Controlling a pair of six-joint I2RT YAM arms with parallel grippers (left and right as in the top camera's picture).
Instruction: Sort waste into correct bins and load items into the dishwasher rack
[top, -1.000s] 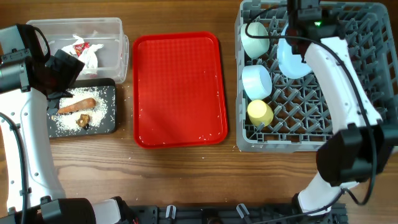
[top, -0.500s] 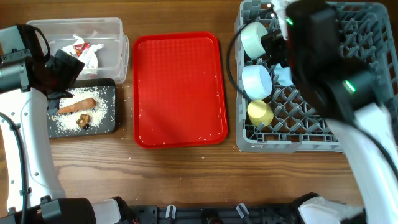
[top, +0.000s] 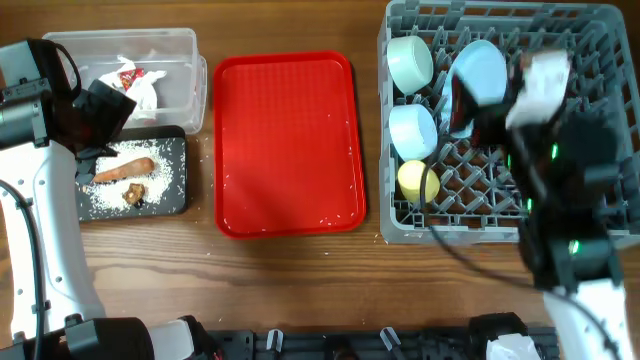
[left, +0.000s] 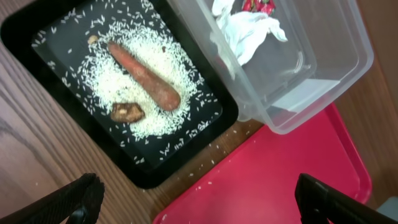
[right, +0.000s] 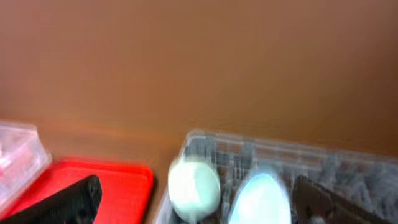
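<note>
Plate (top: 478, 75) is now left standing in the rack (top: 470, 232) beside the green bowl (top: 410, 62), right jaws pulled back above the rack spread and empty, left jaws held open well left of it; loading judged complete.

The red tray (top: 288, 140) lies flat and bare, so I can cross low above it. Just left of it, the clear tub (top: 180, 70) and black tray (top: 170, 150) sit packed together under my left arm (top: 30, 200). Right of it, the dishwasher rack (top: 590, 25) stands tall, with my blurred right arm (top: 560, 170) over it.
</note>
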